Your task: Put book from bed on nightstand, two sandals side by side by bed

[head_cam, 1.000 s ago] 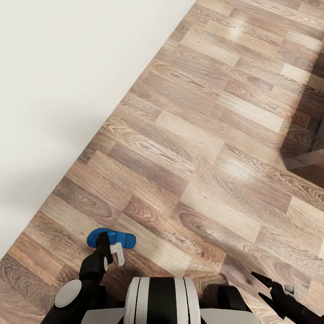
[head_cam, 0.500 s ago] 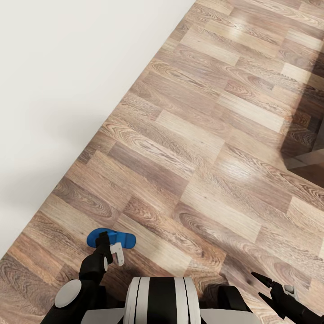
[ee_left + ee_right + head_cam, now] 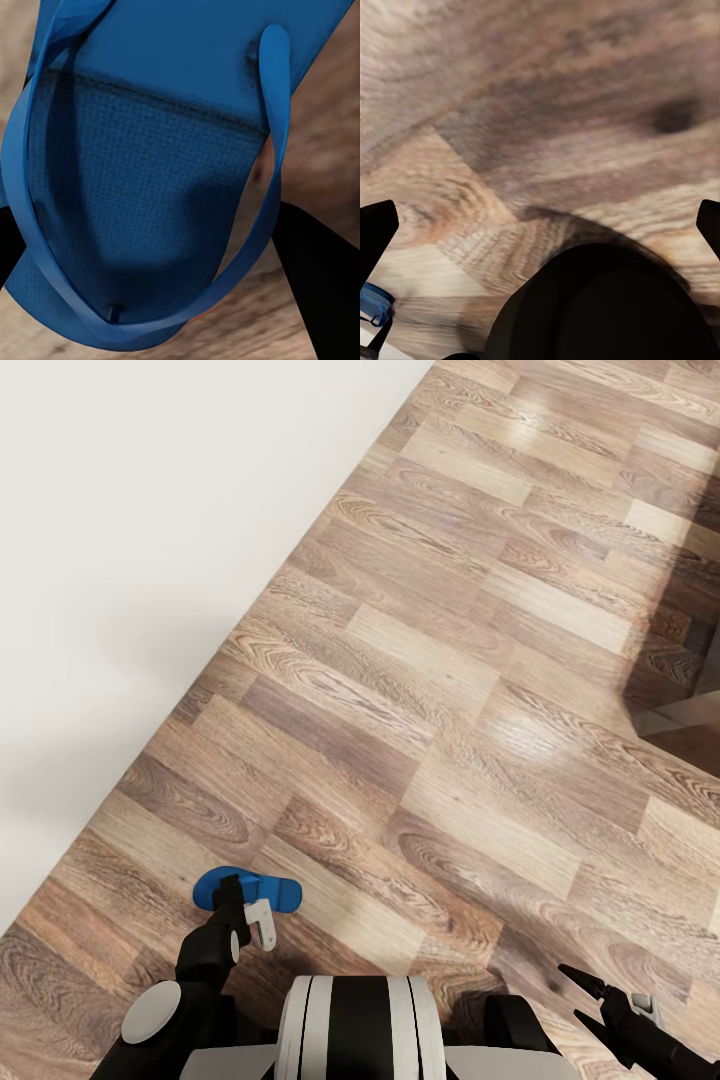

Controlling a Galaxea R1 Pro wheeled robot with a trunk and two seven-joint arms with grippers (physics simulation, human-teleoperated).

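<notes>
Where the wood-plank floor (image 3: 430, 690) meets the white wall (image 3: 130, 560), a blue sandal (image 3: 275, 892) sits at the left gripper (image 3: 240, 905), whose fingers (image 3: 319, 277) seem closed on it, though the contact is hidden. The right gripper (image 3: 590, 1000) hangs spread, empty.

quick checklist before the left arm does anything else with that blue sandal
1. Sandal sits between the left gripper fingers: ok.
2. Left grip firmly shut on it: cannot tell.
3. Sandal lifted off the floor: cannot tell.
4. Right gripper open, holding nothing: ok.
5. Second sandal located: not ok; only the one at the left gripper is in view.
6. Wall beside the sandal: ok.
</notes>
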